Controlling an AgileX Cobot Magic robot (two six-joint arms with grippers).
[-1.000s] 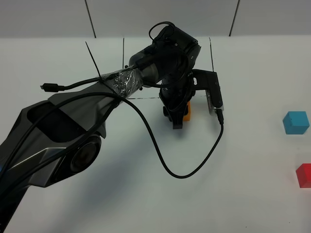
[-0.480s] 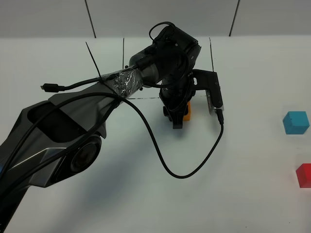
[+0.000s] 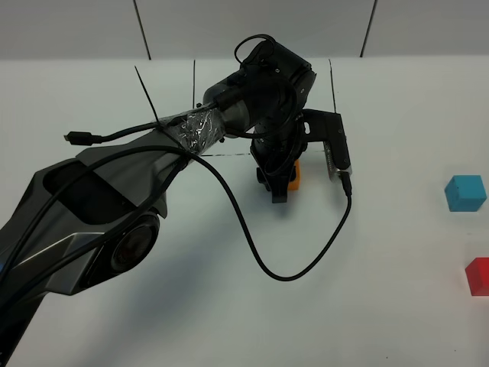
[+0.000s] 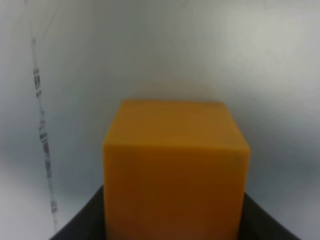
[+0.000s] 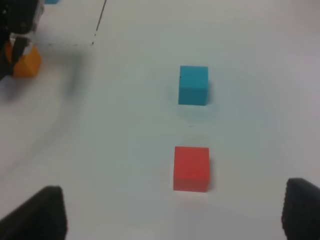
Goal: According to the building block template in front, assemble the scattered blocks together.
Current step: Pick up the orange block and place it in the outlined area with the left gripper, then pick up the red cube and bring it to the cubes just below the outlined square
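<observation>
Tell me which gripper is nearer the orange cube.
Left. The left gripper is clamped on the orange cube; the right gripper hangs open far off to the right, near the red cube and blue cube.

In the high view the small matte orange cube (image 3: 295, 178) is mostly hidden behind the black left gripper (image 3: 283, 186), only a sliver showing at the gripper's three-o'clock side, and the small matte red cube (image 3: 479, 276) toward four o'clock is cut by the picture's edge. The left wrist view shows that cube soft and out of focus, its lower part cropped, the gripper's fingers (image 4: 82, 222) only dark corners. In the right wrist view the fingers of the right gripper (image 5: 173, 220) are cropped to two dark blurred tips.
</observation>
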